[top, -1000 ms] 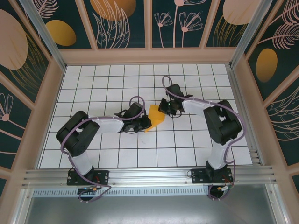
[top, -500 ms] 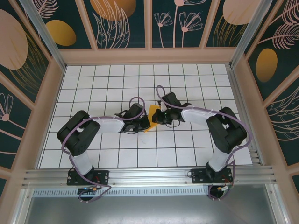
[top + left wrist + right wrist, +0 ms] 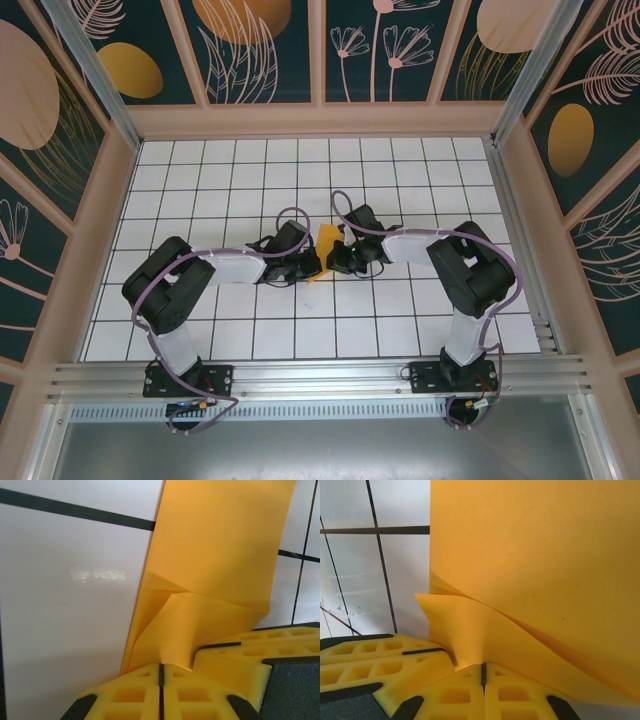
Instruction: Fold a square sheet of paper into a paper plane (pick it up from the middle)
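Left wrist view: my left fingers [image 3: 135, 695] are pinched shut on the near edge of the square sheet of paper [image 3: 220, 555], and my right fingers [image 3: 515, 695] clamp it just beside them. Pulling apart could tear it, and the buckle just ahead may set a stray crease. Folded, its long axis runs straight ahead of both, over the worktop [image 3: 65, 605]

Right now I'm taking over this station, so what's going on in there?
Two robot arms are folding the square sheet of paper at the middle of the table. The left gripper and the right gripper are each shut on it, close together. The sheet is creased and bent, not yet a plane.
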`<action>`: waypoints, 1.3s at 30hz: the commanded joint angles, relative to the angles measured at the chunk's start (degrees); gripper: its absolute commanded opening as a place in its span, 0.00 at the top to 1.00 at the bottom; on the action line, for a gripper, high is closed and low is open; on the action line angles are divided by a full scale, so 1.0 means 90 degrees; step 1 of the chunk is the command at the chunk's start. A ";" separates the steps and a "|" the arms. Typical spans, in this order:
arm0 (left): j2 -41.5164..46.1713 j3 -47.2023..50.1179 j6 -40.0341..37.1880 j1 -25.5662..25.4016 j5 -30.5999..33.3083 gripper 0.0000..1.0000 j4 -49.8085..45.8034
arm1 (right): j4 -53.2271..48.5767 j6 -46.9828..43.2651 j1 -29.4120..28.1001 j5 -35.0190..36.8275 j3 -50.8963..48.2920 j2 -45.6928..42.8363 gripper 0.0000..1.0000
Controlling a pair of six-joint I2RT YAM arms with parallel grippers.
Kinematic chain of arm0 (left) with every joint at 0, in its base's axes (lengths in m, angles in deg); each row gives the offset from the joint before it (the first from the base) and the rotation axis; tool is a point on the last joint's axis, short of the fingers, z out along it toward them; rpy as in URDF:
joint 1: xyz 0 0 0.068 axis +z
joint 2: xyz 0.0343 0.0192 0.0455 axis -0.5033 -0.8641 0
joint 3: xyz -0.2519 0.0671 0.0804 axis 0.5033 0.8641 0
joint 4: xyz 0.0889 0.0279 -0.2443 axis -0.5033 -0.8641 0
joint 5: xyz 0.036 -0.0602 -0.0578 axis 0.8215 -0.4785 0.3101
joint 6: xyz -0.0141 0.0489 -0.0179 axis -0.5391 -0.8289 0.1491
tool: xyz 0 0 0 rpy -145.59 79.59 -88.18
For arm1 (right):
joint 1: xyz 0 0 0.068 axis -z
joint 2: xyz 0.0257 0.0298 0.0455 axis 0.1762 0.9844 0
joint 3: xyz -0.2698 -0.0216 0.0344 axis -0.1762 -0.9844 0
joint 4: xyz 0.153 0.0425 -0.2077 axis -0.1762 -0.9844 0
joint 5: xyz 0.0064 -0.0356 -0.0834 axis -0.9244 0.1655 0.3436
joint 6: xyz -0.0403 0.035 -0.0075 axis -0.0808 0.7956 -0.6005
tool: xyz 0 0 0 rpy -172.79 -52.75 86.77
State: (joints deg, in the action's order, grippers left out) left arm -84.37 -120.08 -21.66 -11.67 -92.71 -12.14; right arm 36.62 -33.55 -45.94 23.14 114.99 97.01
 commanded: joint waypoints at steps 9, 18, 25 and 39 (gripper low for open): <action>0.0568 0.0444 0.0398 0.0035 -0.0427 0.83 0.0413 | 0.0252 0.0628 -0.0001 0.0229 -0.0143 0.0170 1.00; 0.0215 0.0422 0.0352 0.0044 0.0069 0.86 -0.0074 | 0.0198 0.0692 0.0001 0.0246 -0.0140 0.0189 1.00; 0.0028 0.0512 0.0372 0.0040 0.0255 0.88 -0.0311 | 0.0211 0.0686 0.0027 0.0229 -0.0141 0.0168 1.00; -0.0089 0.0599 0.0323 0.0035 0.0317 0.91 -0.0645 | 0.0789 -0.0576 0.0771 -0.0375 -0.0460 -0.0105 1.00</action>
State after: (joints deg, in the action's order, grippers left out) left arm -82.18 -116.54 -18.82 -11.69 -92.49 -11.24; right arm 42.72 -34.84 -41.59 19.67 112.10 97.15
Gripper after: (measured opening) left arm 0.097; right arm 0.042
